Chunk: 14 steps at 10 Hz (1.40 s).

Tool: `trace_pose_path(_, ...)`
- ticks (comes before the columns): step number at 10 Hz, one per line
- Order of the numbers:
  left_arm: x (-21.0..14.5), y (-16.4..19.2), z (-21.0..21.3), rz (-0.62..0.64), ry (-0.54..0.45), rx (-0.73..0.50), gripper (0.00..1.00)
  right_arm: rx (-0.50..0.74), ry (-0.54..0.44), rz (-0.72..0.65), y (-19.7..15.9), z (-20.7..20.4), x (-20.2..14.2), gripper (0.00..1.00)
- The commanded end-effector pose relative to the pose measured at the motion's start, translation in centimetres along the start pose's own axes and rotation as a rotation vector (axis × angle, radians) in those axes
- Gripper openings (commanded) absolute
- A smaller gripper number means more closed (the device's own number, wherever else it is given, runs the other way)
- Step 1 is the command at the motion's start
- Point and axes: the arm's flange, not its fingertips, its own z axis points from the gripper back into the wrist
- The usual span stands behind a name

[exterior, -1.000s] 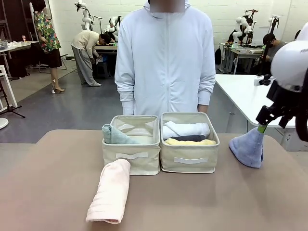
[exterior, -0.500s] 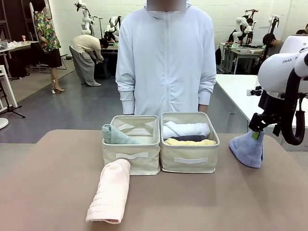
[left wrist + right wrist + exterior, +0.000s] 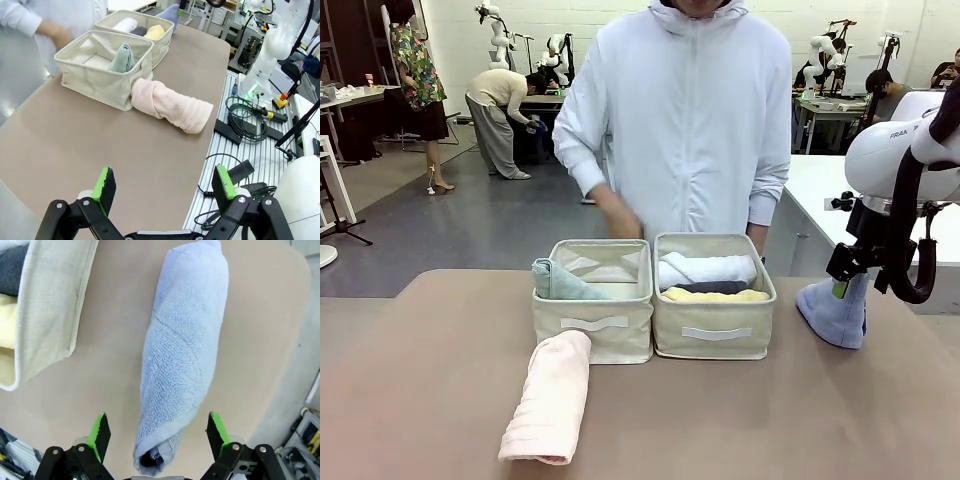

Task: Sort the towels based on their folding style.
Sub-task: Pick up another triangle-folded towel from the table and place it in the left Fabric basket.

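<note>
Right tool (image 3: 157,429) was positioned over the narrow end of the blue towel (image 3: 185,340). Its fingers were spread to either side with a gap on both sides, and no pinch was observed. The blue towel, folded as a cone, rested on the bench (image 3: 420,380) to the right of the right bin (image 3: 715,340), apart from it.

Left tool (image 3: 162,182) was spread wide above the bench, nothing between its fingers.

The rolled pink towel (image 3: 550,395) lay on the bench, one end touching the front of the left bin (image 3: 593,335). The green towel (image 3: 560,282) sat in the left bin. The white towel (image 3: 705,268), grey towel (image 3: 715,287) and yellow towel (image 3: 715,296) lay in the right bin.

The person's hand (image 3: 617,220) was behind the left bin.
</note>
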Motion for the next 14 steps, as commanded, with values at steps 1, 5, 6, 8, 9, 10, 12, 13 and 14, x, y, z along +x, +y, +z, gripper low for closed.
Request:
trace_pose_path(1, 0.0, 0.2, 0.1, -0.025, -0.022, 0.001, 1.00, 0.015, 0.000, 0.030, -0.2, 0.2, 0.3, 0.41)
trace_pose_path(5, 0.0, 0.2, 0.1, -0.025, -0.022, 0.001, 1.00, 0.022, -0.001, 0.026, -0.1, 0.2, 0.3, 0.00)
trace_pose_path(6, 0.0, 0.2, 0.1, -0.025, -0.022, 0.001, 1.00, 0.020, -0.001, 0.029, 0.0, 0.3, 0.2, 0.00)
trace_pose_path(8, 0.0, 0.2, 0.1, -0.025, -0.022, 0.001, 1.00, 0.018, -0.006, 0.030, 0.1, 0.4, 0.2, 0.00)
trace_pose_path(9, 0.0, 0.2, 0.1, -0.025, -0.022, 0.001, 1.00, 0.017, -0.009, 0.030, 0.1, 0.5, 0.1, 0.00)
trace_pose_path(10, 0.0, 0.2, 0.1, -0.025, -0.022, 0.001, 1.00, 0.015, -0.013, 0.030, 0.2, 0.6, 0.1, 0.00)
trace_pose_path(12, 0.0, 0.2, 0.1, -0.025, -0.022, 0.001, 1.00, -0.015, -0.028, 0.048, 0.7, 1.9, -0.6, 0.00)
trace_pose_path(13, 0.0, 0.2, 0.1, -0.025, -0.022, 0.001, 1.00, -0.024, 0.028, 0.133, 1.9, 3.5, -1.3, 0.00)
trace_pose_path(14, 0.0, 0.2, 0.1, -0.025, -0.022, 0.001, 1.00, -0.006, 0.043, 0.228, 3.3, 6.2, -2.4, 0.00)
